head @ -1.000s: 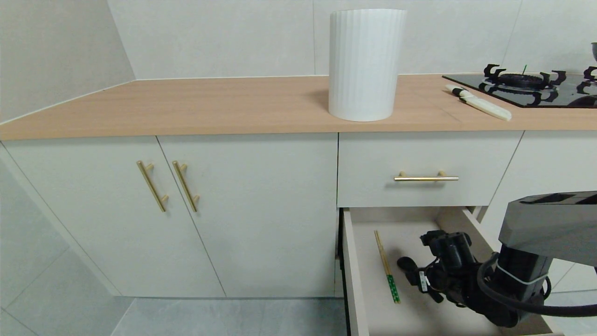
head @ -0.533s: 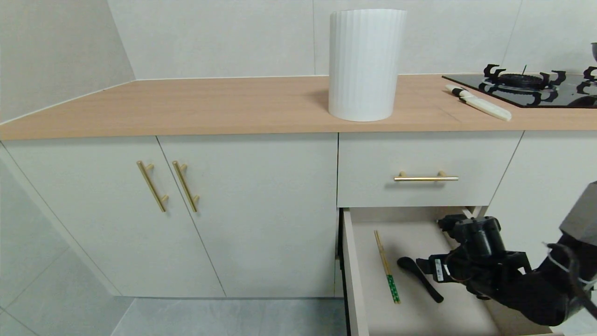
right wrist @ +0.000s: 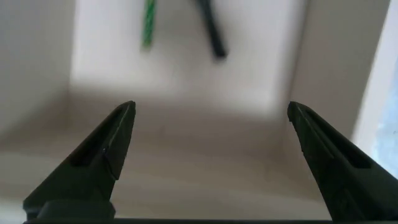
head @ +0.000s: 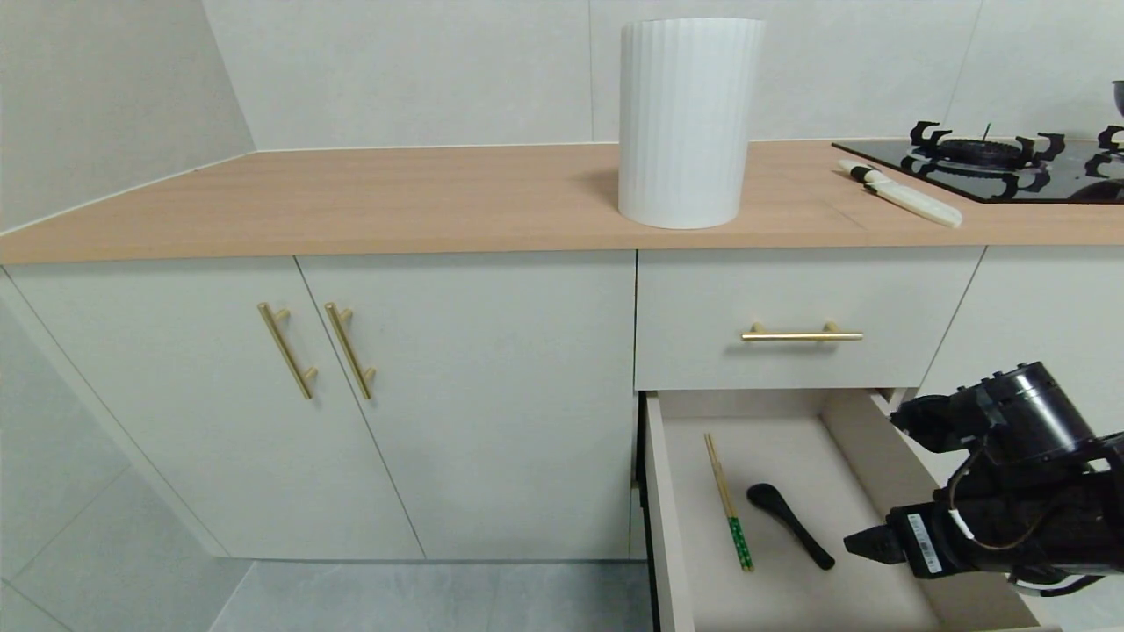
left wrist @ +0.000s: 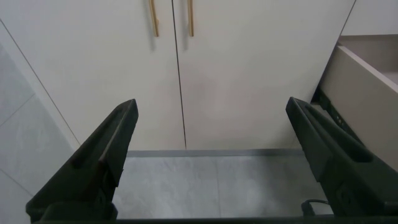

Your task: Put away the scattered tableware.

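On the wooden counter [head: 395,197]: a tall white ribbed cylinder container [head: 685,123], upright. Well to its right, a white-bladed knife [head: 900,193] lying flat, just beside the black gas hob [head: 992,171].

Below the counter: two pale cabinet doors [head: 351,395] with brass bar handles, shut. To their right, an upper drawer [head: 790,290], shut. Under it, the lower drawer [head: 660,500] stands pulled out.

In the lower drawer: a pair of bamboo chopsticks with green ends [head: 729,502], lying lengthwise on the left of the drawer floor. A black spoon [head: 788,524] lies just beside them, on their right, not touching.

Right tool [head: 871,481]: over the drawer's right wall, apart from the spoon. Jaws spread wide, nothing held, nothing touched.

Left tool [left wrist: 211,104]: low before the cabinet doors, above grey floor tiles [left wrist: 205,186]. Jaws wide apart, empty.
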Available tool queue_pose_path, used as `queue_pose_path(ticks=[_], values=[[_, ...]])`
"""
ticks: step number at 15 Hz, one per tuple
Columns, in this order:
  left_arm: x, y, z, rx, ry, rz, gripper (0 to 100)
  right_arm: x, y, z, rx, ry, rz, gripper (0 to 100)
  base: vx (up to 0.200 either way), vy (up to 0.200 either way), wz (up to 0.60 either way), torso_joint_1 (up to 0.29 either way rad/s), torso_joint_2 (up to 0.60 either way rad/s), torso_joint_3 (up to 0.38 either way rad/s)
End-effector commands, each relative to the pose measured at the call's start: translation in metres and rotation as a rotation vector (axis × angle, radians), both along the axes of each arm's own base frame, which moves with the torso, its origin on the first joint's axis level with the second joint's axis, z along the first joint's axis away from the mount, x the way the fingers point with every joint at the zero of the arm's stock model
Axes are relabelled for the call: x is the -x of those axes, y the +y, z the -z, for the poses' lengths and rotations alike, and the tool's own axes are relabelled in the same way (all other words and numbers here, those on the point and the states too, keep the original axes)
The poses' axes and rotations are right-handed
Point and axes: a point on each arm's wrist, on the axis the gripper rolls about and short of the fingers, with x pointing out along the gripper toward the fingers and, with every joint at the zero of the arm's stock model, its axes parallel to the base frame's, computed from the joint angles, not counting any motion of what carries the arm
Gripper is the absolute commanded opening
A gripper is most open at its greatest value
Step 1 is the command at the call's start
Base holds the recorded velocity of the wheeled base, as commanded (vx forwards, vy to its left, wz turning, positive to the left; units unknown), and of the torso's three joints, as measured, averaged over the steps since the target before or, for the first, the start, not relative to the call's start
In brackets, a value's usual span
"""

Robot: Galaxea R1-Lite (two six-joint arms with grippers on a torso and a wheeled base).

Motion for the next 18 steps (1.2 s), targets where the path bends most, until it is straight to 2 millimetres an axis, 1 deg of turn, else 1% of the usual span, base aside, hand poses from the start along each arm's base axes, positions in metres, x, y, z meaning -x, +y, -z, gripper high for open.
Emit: queue_pose_path(ticks=[1, 2, 4, 12, 17, 18], values=[[0.000, 0.000, 0.000, 0.000, 0.001, 0.000, 100, 0.022, -0.002, -0.038, -0.066, -0.084, -0.049, 100, 0.000, 0.000, 0.00, 0.000, 0.00, 0.000], [0.000, 0.000, 0.000, 0.000, 0.000, 0.000, 100, 0.030, -0.003, -0.043, -0.065, -0.062, -0.068, 100, 0.000, 0.000, 0.00, 0.000, 0.00, 0.000], [0.000, 0.000, 0.000, 0.000, 0.000, 0.000, 100, 0.034, 0.001, -0.042, -0.061, -0.053, -0.094, 100, 0.000, 0.000, 0.00, 0.000, 0.00, 0.000], [0.000, 0.000, 0.000, 0.000, 0.003, 0.001, 100, 0.036, 0.003, -0.041, -0.051, -0.052, -0.106, 100, 0.000, 0.000, 0.00, 0.000, 0.00, 0.000], [0.000, 0.000, 0.000, 0.000, 0.003, 0.001, 100, 0.039, 0.005, -0.036, -0.035, -0.010, -0.124, 100, -0.200, 0.000, 0.00, 0.005, 0.00, 0.001], [0.000, 0.000, 0.000, 0.002, 0.003, 0.000, 100, 0.038, 0.006, -0.036, -0.032, -0.007, -0.128, 100, 0.000, 0.000, 0.00, 0.000, 0.00, 0.000]])
